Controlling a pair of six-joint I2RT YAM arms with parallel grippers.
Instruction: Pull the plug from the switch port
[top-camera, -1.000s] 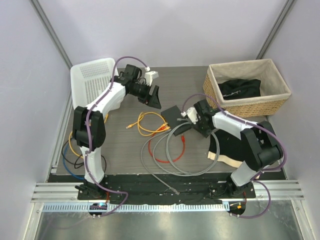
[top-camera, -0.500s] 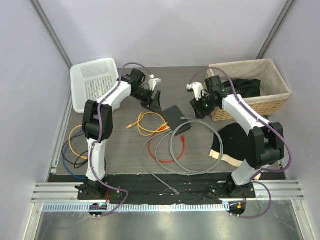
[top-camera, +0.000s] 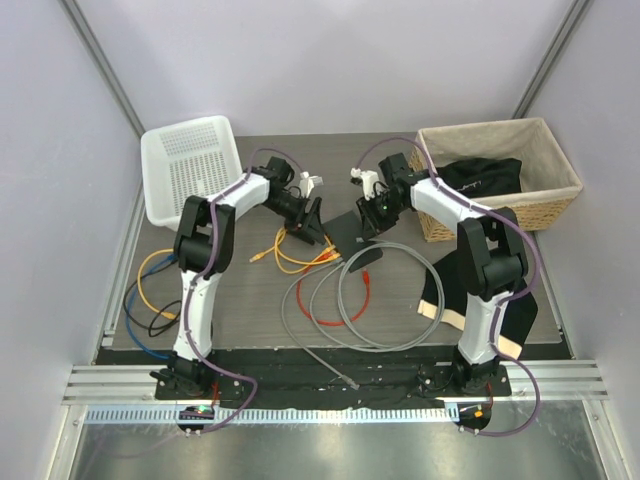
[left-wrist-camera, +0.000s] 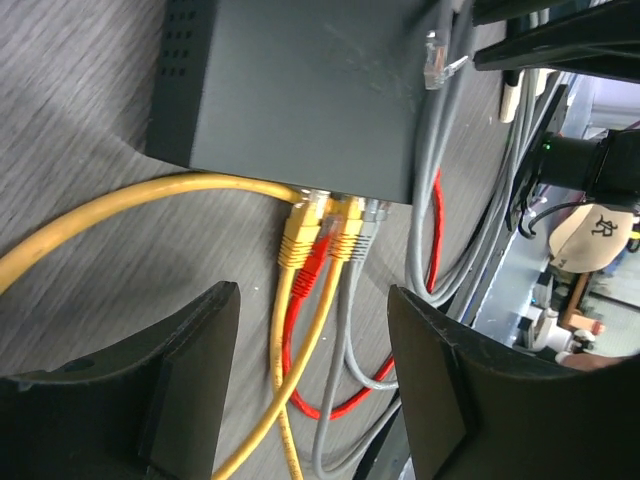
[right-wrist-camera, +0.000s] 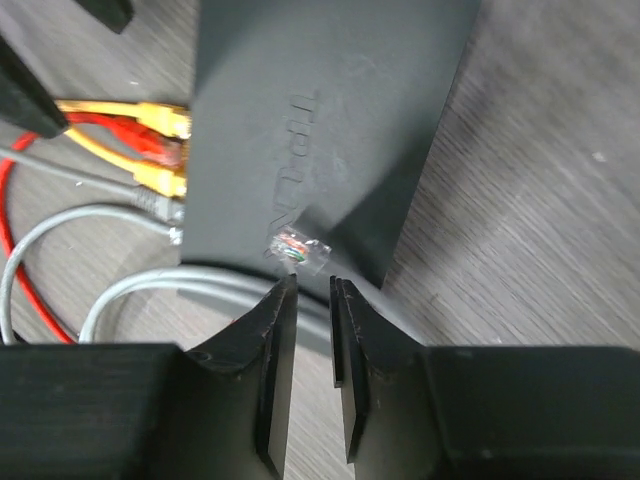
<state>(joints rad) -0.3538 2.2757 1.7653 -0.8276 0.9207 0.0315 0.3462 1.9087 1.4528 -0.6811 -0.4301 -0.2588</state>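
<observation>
Left gripper (left-wrist-camera: 310, 380) agape before switch (left-wrist-camera: 300, 90)

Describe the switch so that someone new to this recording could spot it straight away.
Start at the wicker basket in the table's far right corner and look left to the middle of the table, between the two grippers. The switch is the flat matte-black box lying there. Unlike the black-and-cream cloth nearer the right arm's base, it is rigid, with yellow, red and grey plugs in one edge.

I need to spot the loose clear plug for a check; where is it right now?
In the right wrist view the clear plug lies on the switch, near its edge, just ahead of the right tool.
</observation>
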